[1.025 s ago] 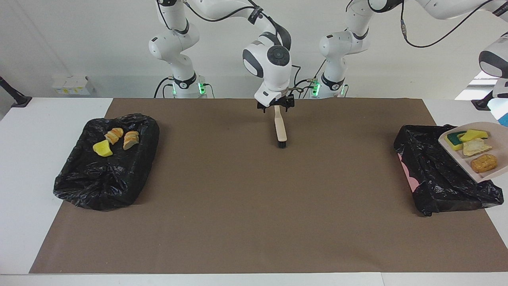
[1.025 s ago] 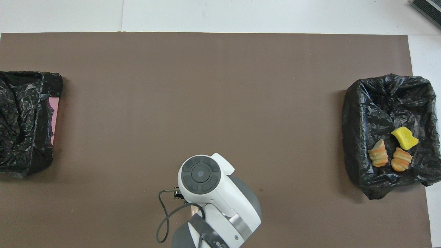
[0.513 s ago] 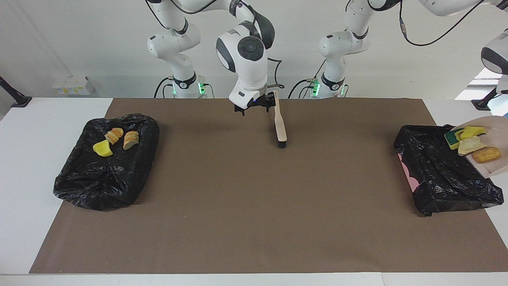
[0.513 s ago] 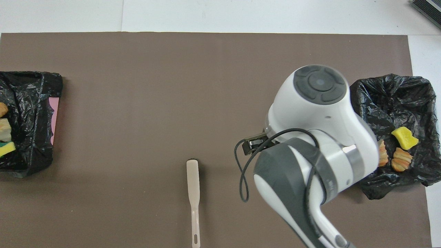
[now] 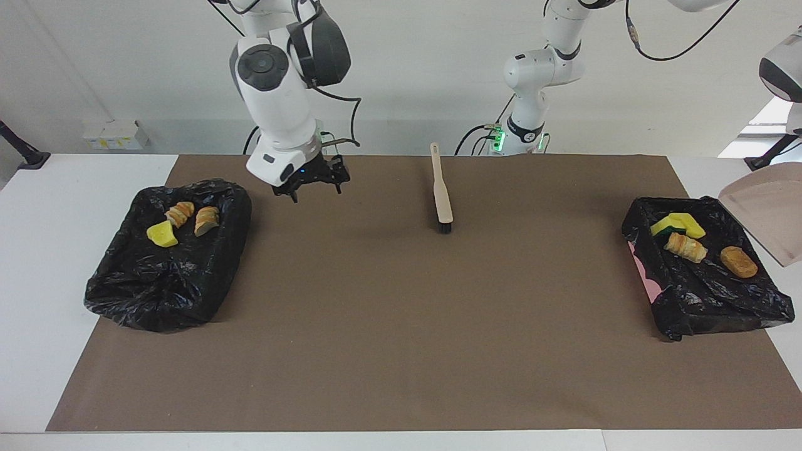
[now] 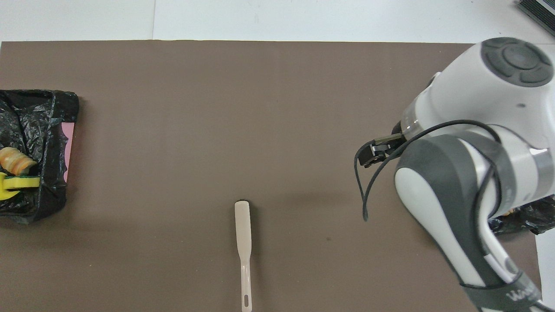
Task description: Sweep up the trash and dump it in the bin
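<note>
Trash lies in two black-lined bins. In the bin [image 5: 708, 300] at the left arm's end are a yellow-green sponge [image 5: 680, 222], a tan flaky chunk [image 5: 686, 246] and an orange-brown lump [image 5: 738, 262]; the overhead view shows this bin [image 6: 43, 112] with part of that trash [image 6: 16, 161]. The beige dustpan [image 5: 767, 216] hangs tilted and bare over this bin, its handle and my left gripper out of view. My right gripper [image 5: 311, 180] is open and holds nothing, in the air beside the bin [image 5: 156, 294] at the right arm's end, which holds a yellow piece [image 5: 161, 235] and two bread-like pieces [image 5: 207, 219].
The beige brush [image 5: 442, 188] lies on the brown mat [image 5: 401, 326] near the robots, bristles pointing away from them; the overhead view shows the brush [image 6: 243, 242] too. My right arm covers most of its end's bin [image 6: 516, 214] from above.
My right gripper let go of the brush and swung toward the right arm's end. The dustpan tipped and its trash slid into the bin below it.
</note>
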